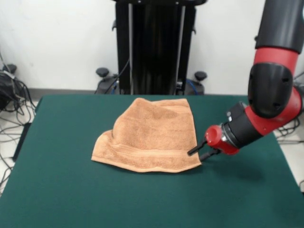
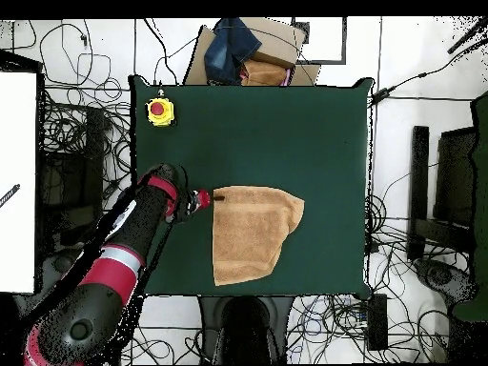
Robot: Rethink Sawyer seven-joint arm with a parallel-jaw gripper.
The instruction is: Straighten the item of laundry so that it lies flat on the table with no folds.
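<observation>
At the towel (image 1: 151, 135) corner on the table (image 1: 57, 190), the claw (image 1: 199, 153) sits low, almost fully open, fingertips touching cloth.

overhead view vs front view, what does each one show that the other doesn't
Only the overhead view shows the yellow box with a red button on the table's corner and the cardboard box beyond the table edge. Only the front view shows the towel's woven band along its near hem. Both show the peach-orange towel on the green table, one corner folded in, with the gripper at its edge.
</observation>
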